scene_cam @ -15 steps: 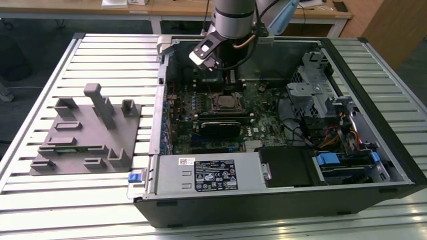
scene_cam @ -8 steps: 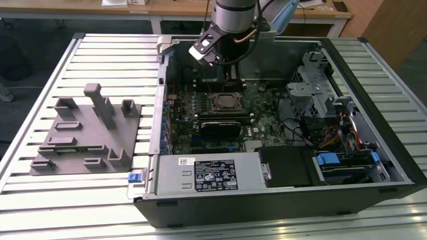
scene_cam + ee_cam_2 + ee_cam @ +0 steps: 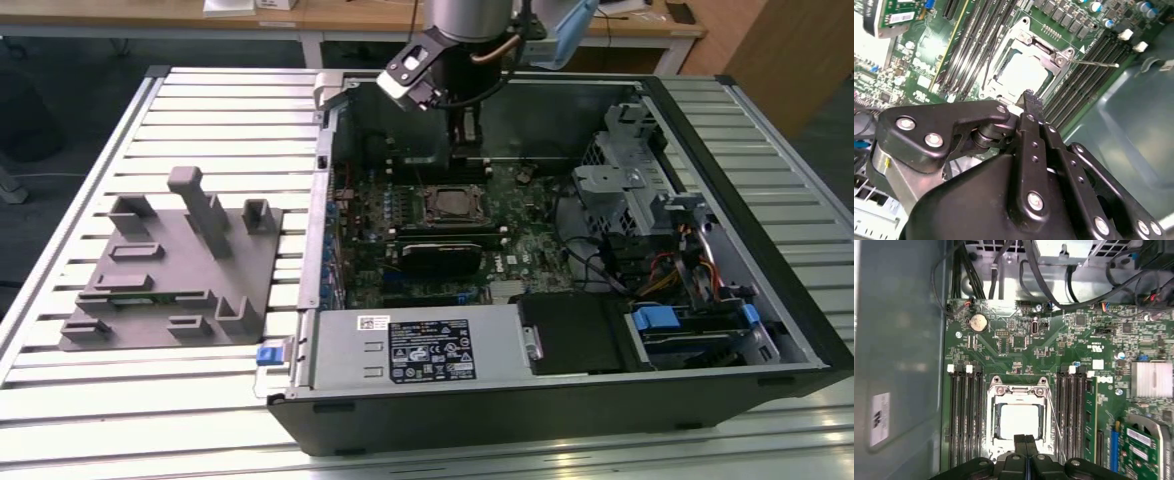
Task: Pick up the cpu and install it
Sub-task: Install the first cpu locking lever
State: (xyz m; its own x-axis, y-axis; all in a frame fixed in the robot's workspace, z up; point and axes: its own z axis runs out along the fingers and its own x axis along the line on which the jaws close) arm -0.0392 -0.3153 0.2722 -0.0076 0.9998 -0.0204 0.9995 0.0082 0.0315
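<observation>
- The cpu (image 3: 1019,421) lies flat inside the socket (image 3: 995,390) on the board, pale top up. It looks square to the frame in both wrist views.
- The pincer (image 3: 1025,440) hangs just above the socket's edge. Its two fingers are pressed together and there is nothing between them.
- In the second wrist view the fingertip (image 3: 1030,97) sits over the rim of the socket, beside the chip rather than on it. I cannot tell whether it touches the frame.
- A thin wire lever (image 3: 1094,63) sticks out sideways from the socket across the memory slots. To my eye it is not hooked down.
- The grey fixture (image 3: 174,270) stands on the bench (image 3: 80,400), well off to the exterior view's left of the socket and outside the case (image 3: 561,400).
- My reading is that the pick and the placing are done, since the chip is off the pincer and in its seat. What looks unfinished is the clamping, if the job counts that.
</observation>
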